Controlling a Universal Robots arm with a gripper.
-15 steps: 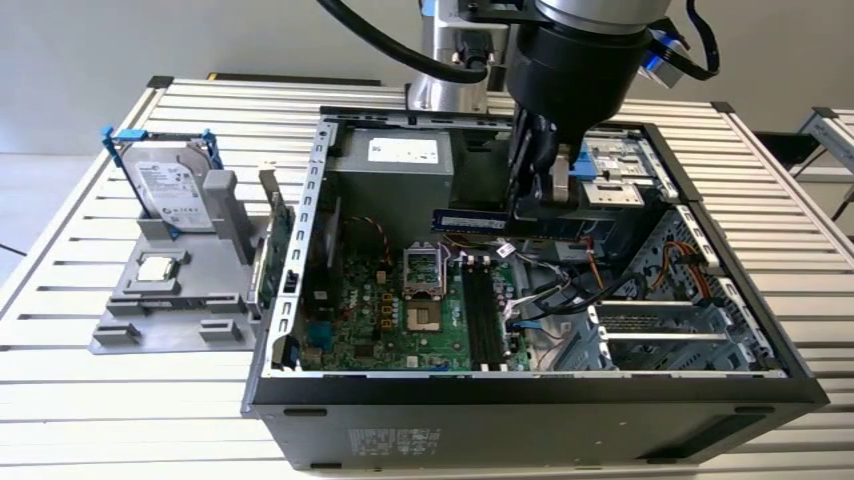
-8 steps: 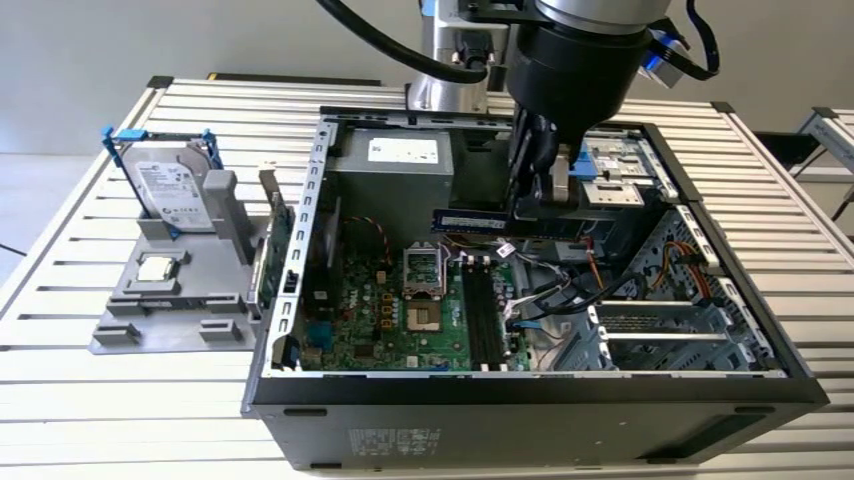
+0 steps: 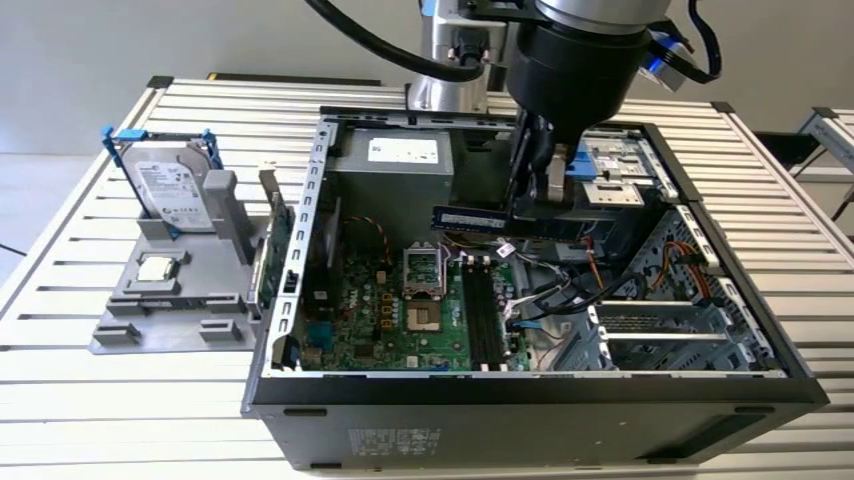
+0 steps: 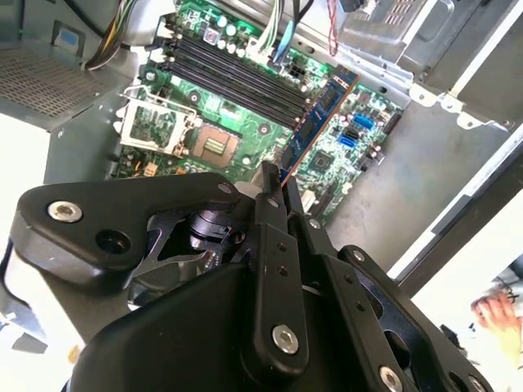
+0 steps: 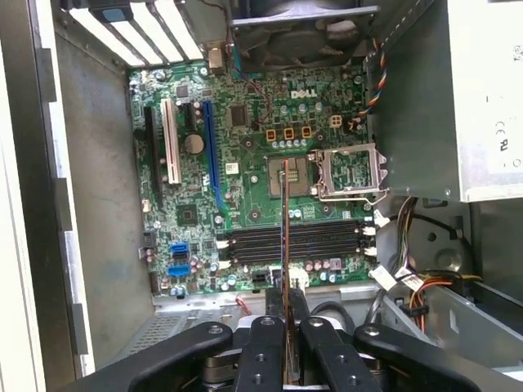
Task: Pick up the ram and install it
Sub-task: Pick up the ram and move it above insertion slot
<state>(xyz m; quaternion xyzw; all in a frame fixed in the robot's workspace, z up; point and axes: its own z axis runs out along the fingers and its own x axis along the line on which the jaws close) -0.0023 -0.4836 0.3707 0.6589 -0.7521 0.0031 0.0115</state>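
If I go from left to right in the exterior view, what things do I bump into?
Hard drive in its blue frame → ram stick held by the gripper → orange wires.

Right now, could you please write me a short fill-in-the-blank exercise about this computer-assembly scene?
1. The jaws are shut on the slim dark blue-green ram stick, holding it ___ the green motherboard.
2. The motherboard's long black slots are all ___.
3. The silver hard drive in its blue frame stands outside the dark computer case, on the exterior view's ___.
Missing words: above; empty; left.
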